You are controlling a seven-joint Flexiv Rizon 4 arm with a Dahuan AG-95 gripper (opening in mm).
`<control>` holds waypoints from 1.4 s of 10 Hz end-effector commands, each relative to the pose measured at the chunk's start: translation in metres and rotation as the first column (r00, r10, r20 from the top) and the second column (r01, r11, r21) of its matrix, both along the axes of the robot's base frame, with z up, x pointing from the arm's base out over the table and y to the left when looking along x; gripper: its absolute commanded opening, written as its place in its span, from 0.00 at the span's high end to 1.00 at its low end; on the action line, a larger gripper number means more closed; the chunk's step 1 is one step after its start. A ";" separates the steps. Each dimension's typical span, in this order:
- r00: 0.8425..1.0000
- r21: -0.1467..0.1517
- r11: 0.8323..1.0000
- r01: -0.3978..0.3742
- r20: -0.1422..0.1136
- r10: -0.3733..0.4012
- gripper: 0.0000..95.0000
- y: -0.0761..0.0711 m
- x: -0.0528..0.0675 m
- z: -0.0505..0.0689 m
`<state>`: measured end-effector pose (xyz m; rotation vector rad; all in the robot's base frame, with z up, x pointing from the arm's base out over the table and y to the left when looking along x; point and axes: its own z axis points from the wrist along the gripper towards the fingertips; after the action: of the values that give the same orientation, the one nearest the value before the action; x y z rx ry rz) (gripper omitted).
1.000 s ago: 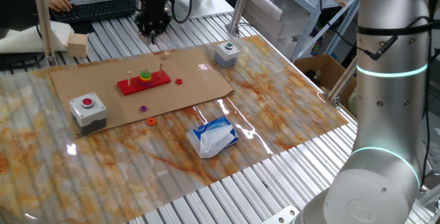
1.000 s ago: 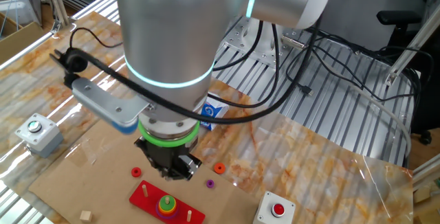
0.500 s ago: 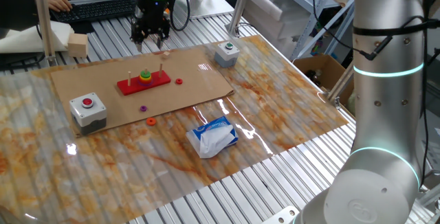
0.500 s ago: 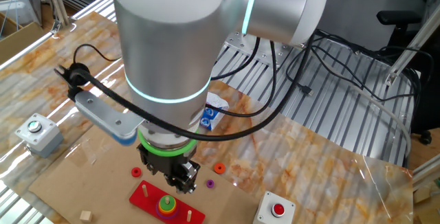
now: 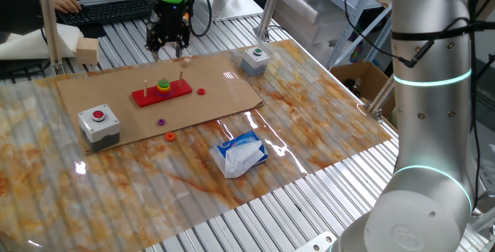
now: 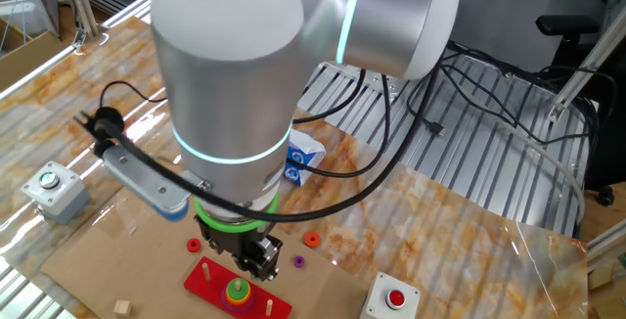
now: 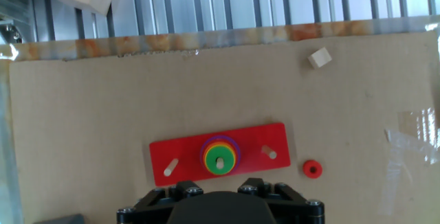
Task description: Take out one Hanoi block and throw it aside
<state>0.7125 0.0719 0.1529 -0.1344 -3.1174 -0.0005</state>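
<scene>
Since the earlier frame the black two-finger gripper (image 5: 168, 45) has spread its fingers and now hangs open, empty, above the red wooden Hanoi base (image 5: 161, 93). The rainbow stack of ring blocks (image 7: 219, 155) sits untouched on the middle peg. Grasping, lifting off and tossing one block all remain; three small loose rings (image 5: 201, 91) lie on or just off the brown cardboard sheet (image 5: 224, 82).

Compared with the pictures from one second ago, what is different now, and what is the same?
The claw was shut one second ago; now it has opened, hanging above the red Hanoi base. It took hold of nothing. The ring stack on the middle peg, the loose red ring, the orange ring, the purple ring and both button boxes kept their places.
</scene>
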 end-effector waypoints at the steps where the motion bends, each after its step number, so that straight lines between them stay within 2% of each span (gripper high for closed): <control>1: 1.000 0.000 1.000 -0.001 -0.001 0.001 0.60 0.000 0.000 -0.001; 8: 1.000 0.001 1.000 -0.017 -0.009 0.018 0.60 0.000 0.000 -0.001; 9: 1.000 0.000 1.000 -0.019 0.002 0.019 1.00 0.000 0.000 -0.001; 10: 1.000 0.001 1.000 0.000 0.016 0.000 1.00 0.000 0.000 -0.001; 11: 1.000 0.000 1.000 0.012 0.011 -0.012 1.00 0.000 0.000 -0.001; 12: 1.000 -0.001 1.000 0.016 -0.005 -0.016 1.00 0.000 0.000 -0.001; 13: 1.000 -0.001 1.000 0.001 -0.031 -0.001 1.00 0.000 0.000 -0.001; 14: 0.999 0.000 1.000 -0.025 -0.038 0.025 1.00 0.000 0.000 -0.001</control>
<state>0.7079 0.0702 0.1519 -0.1562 -3.1265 0.0051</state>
